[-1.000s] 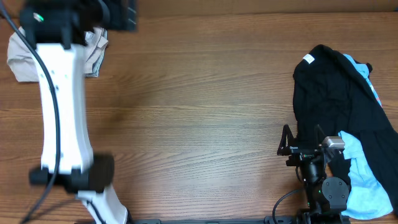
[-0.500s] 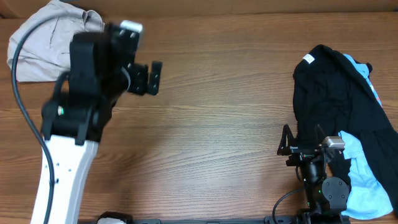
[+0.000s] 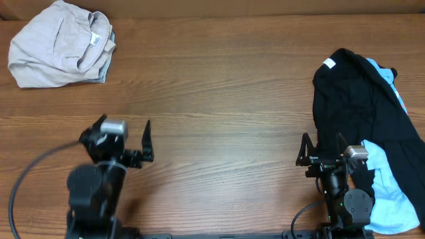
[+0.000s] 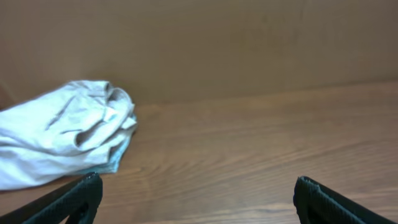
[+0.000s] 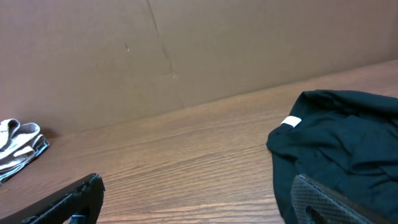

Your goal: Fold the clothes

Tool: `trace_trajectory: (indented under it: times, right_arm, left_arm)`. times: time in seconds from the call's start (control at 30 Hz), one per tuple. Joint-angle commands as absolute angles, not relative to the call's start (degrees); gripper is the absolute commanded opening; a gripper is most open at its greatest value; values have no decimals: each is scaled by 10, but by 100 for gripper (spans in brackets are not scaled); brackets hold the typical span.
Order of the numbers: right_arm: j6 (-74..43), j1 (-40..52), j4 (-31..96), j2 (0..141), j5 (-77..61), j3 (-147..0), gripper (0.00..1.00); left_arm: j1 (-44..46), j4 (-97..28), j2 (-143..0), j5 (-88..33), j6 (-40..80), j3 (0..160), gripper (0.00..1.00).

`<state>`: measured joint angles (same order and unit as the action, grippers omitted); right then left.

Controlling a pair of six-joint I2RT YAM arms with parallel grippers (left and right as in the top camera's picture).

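The clothes lie in two places. Beige shorts (image 3: pixel 60 43) sit bundled at the table's far left corner, with a pale blue edge (image 4: pixel 120 151) showing under them; the left wrist view has them at the left (image 4: pixel 62 130). A black garment (image 3: pixel 358 99) is heaped at the right over a sky-blue one (image 3: pixel 385 182). My left gripper (image 3: pixel 123 129) hangs open near the front left, well short of the shorts, its jaws wide over bare wood (image 4: pixel 196 186). My right gripper (image 3: pixel 323 145) is open at the black garment's left edge (image 5: pixel 342 137), holding nothing (image 5: pixel 198 186).
A brown wall (image 4: pixel 217 43) runs along the table's far edge. Bare wooden tabletop (image 3: pixel 219 113) stretches between the two piles. The right arm's wrist hangs above the table beside the sky-blue cloth.
My left arm has drawn back from the beige shorts at the far left to the front of the table, leaving them uncovered. The right arm has not moved.
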<state>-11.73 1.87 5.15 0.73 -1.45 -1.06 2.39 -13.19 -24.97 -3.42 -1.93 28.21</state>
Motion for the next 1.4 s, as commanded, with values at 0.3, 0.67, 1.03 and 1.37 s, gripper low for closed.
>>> trace_trajectory:
  times: [0.3,0.67,1.03,1.37]
  right_arm:
    - [-116,15,48,2,-11,-4,100]
    - [-116,15,48,2,-11,-4,100]
    - [-116,15,48,2,-11,-4,100]
    - [-116,15,48,2,-11,-4,100]
  left_arm:
    - [-56,-64,-49,-76,-30,121,100]
    - [-75,-28,-2,-73,-30,62,100]
    - [-52,11,-2,-65,-30,3,100]
    - [-53,-38,-2,-64,-22,3,100]
